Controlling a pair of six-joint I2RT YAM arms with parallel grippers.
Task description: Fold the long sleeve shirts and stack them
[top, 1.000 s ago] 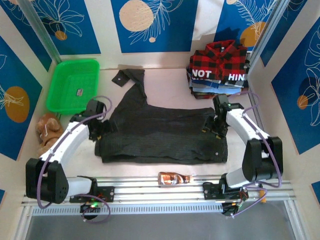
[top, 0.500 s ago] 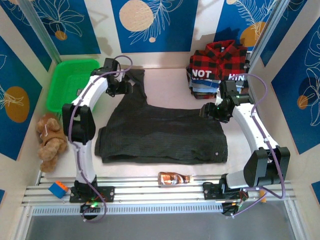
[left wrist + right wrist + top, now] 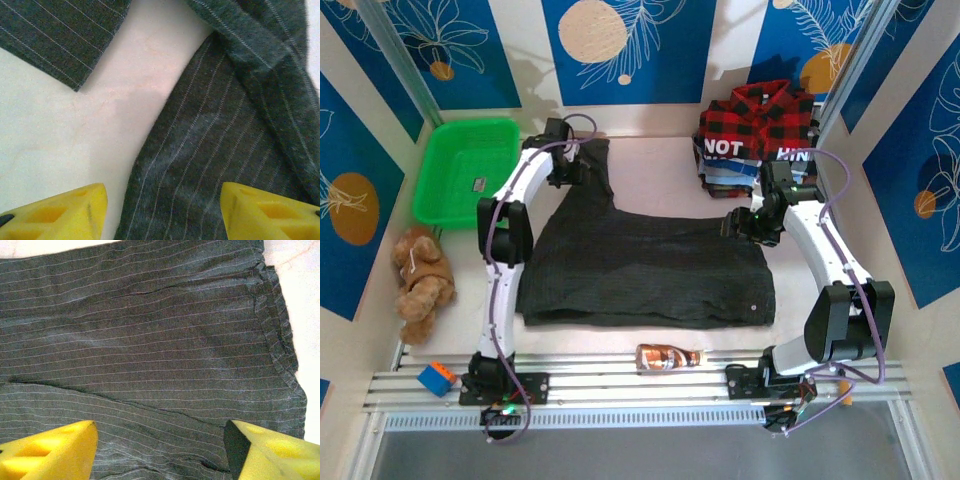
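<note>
Charcoal shirt point(image 3: 650, 270) flat on table point(image 3: 665, 175) | my left gripper point(image 3: 162, 212) spread over its sleeve point(image 3: 215, 150), pinching nothing | my right gripper point(image 3: 160, 450) spread over the body

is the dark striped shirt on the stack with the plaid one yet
No, the charcoal shirt lies on the table, in front of the stack that the plaid shirt tops.
</note>
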